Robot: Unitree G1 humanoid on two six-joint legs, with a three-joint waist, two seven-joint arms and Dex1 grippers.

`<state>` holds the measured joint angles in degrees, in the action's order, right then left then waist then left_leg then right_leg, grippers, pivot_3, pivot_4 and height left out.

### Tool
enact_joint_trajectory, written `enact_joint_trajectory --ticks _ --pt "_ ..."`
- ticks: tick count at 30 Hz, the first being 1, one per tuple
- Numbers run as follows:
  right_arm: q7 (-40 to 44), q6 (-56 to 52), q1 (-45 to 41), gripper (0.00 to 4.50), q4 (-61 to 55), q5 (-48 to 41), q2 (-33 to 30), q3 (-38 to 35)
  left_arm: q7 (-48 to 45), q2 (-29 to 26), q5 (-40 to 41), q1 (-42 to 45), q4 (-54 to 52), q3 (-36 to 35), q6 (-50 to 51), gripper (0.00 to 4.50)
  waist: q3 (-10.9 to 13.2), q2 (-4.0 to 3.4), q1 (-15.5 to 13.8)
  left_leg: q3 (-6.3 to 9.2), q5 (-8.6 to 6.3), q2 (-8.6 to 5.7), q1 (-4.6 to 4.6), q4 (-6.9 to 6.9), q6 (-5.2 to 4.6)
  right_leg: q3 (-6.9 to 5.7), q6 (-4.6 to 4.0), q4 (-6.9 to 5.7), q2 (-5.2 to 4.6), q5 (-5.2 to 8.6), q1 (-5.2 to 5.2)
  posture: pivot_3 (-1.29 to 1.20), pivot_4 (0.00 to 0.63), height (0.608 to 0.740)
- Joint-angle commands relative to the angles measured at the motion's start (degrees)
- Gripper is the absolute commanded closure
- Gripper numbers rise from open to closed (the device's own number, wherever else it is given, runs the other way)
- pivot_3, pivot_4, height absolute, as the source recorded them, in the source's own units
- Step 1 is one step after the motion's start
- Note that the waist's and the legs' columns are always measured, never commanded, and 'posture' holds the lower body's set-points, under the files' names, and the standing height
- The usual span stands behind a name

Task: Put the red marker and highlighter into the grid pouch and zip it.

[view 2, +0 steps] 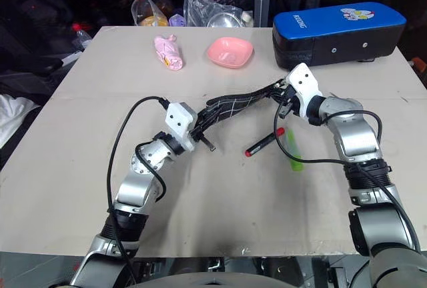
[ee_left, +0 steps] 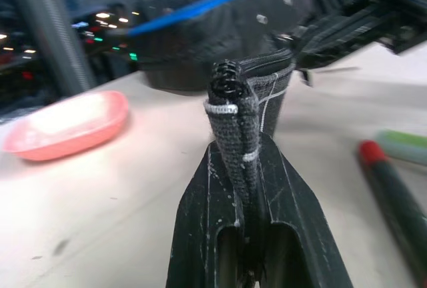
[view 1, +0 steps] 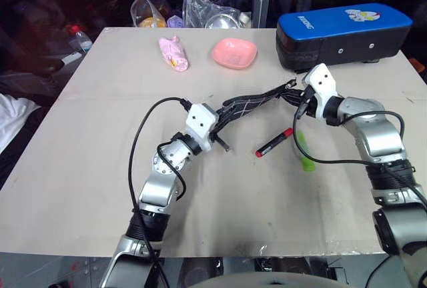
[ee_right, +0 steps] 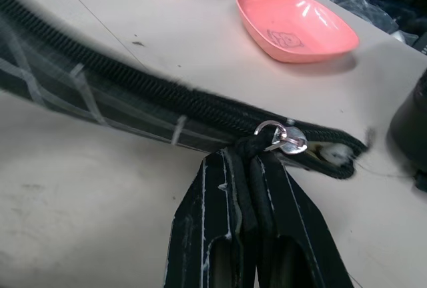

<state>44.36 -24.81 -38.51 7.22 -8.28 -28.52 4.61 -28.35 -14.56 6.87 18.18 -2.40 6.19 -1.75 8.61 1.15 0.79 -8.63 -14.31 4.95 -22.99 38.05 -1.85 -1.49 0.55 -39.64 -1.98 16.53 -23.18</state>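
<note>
Table (view 1: 100,168) first: the beige work surface carries a big blue-topped case (view 1: 343,31) at the far edge, beyond the right claw (view 1: 298,99), with a pink bowl (view 1: 234,53) and a pink wrapped object (view 1: 173,53) to its left. Stretched in the air between the two claws is the grid pouch (view 1: 250,106), one end pinched tight in the closed left claw (view 1: 215,128), the other end drawn taut by the right claw, which is clamped on the zipper pull cord (ee_right: 250,161) just by the metal ring. Lying on the table below and between the claws, clear of the pouch, the red marker (view 1: 274,142) rests nearer the right claw, and the highlighter (view 1: 303,152) sits just beside it, under the right forearm's cable. Judging from this, neither pen has gone in yet; the work looks to be at the unzipping stage, with loading both pens and closing the zipper left to do.
</note>
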Motion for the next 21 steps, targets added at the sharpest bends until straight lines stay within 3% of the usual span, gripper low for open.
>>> enact_joint_trajectory --ticks 1,21 --pt "-0.1 -0.2 -0.9 4.46 -3.4 -0.5 0.5 0.2 1.9 0.5 -0.7 1.4 -0.1 -1.3 -1.5 4.5 0.0 0.0 0.0 0.0 0.0 0.0 0.0 0.0 0.0 0.0 0.0 0.0 0.0 0.0 0.0 0.0 0.15 0.74" --pt "3.0 -1.0 -3.5 4.46 -5.8 0.1 2.2 4.5 1.1 0.8 -2.6 0.2 0.2 1.2 -3.5 4.5 0.0 0.0 0.0 0.0 0.0 0.0 0.0 -0.05 0.0 -0.02 0.0 0.06 0.0 0.0 0.0 0.0 0.15 0.74"
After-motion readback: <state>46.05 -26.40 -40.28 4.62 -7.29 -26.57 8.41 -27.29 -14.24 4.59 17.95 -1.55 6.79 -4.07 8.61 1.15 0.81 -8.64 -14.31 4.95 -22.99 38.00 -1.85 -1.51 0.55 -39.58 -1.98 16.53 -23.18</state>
